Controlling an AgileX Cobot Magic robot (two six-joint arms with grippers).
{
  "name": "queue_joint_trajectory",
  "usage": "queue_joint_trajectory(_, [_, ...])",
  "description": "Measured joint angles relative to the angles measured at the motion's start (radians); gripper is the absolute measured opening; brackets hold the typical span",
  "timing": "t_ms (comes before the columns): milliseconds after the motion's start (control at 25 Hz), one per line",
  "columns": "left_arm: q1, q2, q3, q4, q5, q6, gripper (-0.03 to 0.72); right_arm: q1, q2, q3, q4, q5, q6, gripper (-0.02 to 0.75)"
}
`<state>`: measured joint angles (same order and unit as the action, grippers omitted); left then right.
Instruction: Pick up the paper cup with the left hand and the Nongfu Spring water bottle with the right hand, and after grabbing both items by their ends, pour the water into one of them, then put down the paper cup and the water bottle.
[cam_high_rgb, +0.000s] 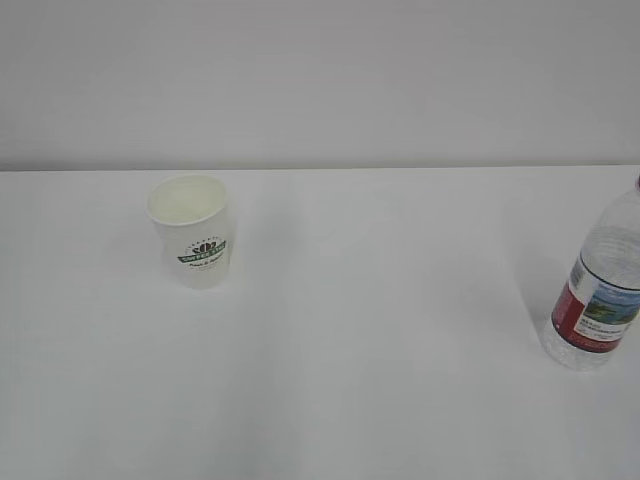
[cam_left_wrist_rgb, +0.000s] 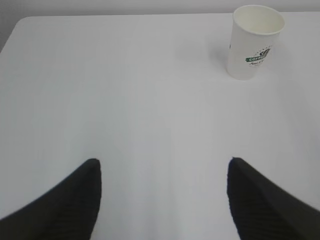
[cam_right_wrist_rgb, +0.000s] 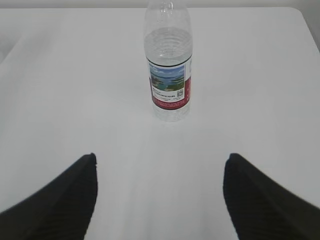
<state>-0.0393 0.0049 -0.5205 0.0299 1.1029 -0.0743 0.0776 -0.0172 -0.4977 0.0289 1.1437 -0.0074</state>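
The white paper cup (cam_high_rgb: 192, 232) with a green logo stands upright on the left of the table; in the left wrist view the cup (cam_left_wrist_rgb: 253, 42) is far ahead and to the right. My left gripper (cam_left_wrist_rgb: 164, 165) is open over bare table, well short of it. At the exterior view's right edge stands the Nongfu Spring water bottle (cam_high_rgb: 598, 295), clear with a red-and-white label. It holds water, and its top is cut off. The bottle (cam_right_wrist_rgb: 169, 67) rises straight ahead of my open right gripper (cam_right_wrist_rgb: 160, 160), some way off. Neither arm appears in the exterior view.
A white table (cam_high_rgb: 380, 340) runs back to a pale wall (cam_high_rgb: 320, 80). The table's far left corner (cam_left_wrist_rgb: 22, 22) shows in the left wrist view, and the far right corner (cam_right_wrist_rgb: 297, 11) in the right wrist view.
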Motion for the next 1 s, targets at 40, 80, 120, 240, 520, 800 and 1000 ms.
queue_joint_trajectory(40, [0.0,0.0,0.0,0.0,0.0,0.0,0.568,0.0,0.0,0.0,0.0,0.0,0.0,0.591])
queue_joint_trajectory(80, [0.0,0.0,0.0,0.0,-0.002,0.0,0.568,0.0,0.0,0.0,0.0,0.0,0.0,0.591])
queue_joint_trajectory(120, [0.0,0.0,0.0,0.0,-0.002,0.0,0.568,0.0,0.0,0.0,0.0,0.0,0.0,0.591])
queue_joint_trajectory(240, [0.0,0.0,0.0,0.0,-0.008,0.0,0.568,0.0,0.0,-0.002,0.0,-0.01,0.0,0.591])
queue_joint_trajectory(520, [0.0,0.003,0.0,0.0,-0.008,0.0,0.566,0.0,0.0,-0.027,0.0,-0.062,-0.004,0.59])
queue_joint_trajectory(800, [0.0,0.072,-0.045,0.0,-0.102,0.0,0.566,0.0,0.0,-0.027,0.006,-0.077,-0.008,0.591])
queue_joint_trajectory(1000, [0.0,0.164,-0.06,0.002,-0.191,0.0,0.566,0.0,0.043,-0.027,0.025,-0.138,-0.008,0.59])
